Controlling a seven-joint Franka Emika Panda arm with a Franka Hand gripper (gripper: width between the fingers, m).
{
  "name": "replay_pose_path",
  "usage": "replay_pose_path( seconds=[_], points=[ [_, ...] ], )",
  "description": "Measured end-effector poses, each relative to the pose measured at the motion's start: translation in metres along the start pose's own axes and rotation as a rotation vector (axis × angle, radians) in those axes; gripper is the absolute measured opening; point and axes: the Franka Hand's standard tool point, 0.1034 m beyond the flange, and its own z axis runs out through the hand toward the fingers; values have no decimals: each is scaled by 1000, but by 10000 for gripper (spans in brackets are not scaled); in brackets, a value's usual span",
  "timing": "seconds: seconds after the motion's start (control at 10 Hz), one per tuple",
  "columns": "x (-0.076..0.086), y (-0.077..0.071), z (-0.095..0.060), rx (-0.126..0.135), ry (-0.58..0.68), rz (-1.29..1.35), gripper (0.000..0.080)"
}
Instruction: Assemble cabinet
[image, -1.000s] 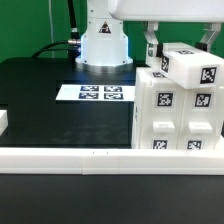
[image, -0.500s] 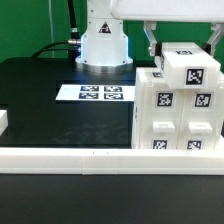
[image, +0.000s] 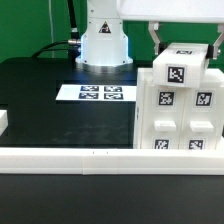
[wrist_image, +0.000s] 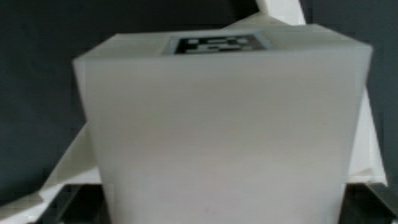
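The cabinet (image: 176, 118) is the big white tagged body at the exterior view's right, standing on the black table against the front rail. My gripper (image: 186, 48) is above it, shut on a white tagged block (image: 180, 72). The block sits askew at the cabinet's top, its tag facing the camera; I cannot tell whether it touches. One finger (image: 156, 42) shows on each side of the block. In the wrist view the block (wrist_image: 214, 140) fills the picture, its tagged face (wrist_image: 217, 42) at the far end, and it hides most of the cabinet.
The marker board (image: 100, 93) lies flat mid-table in front of the robot base (image: 103, 40). A long low white rail (image: 70, 155) runs along the front edge. A small white piece (image: 3, 122) shows at the exterior view's left edge.
The held block has turned from one skewed pose to another, over the cabinet's top. The cabinet has shifted slightly to the right.
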Motion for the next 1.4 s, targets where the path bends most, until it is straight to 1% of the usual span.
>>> replay_pose_path(
  seconds=[0.3, 0.7, 0.9, 1.2, 1.3, 1.4],
  points=[
    [-3, -1, 1, 0, -9, 173, 561],
    [-5, -3, 2, 10, -25, 372, 561],
    [-7, -5, 3, 15, -27, 549, 561],
    [-7, -7, 3, 29, -27, 803, 561],
    [-6, -8, 3, 40, -30, 914, 561],
    [-6, -8, 2, 44, -39, 987, 561]
  ],
)
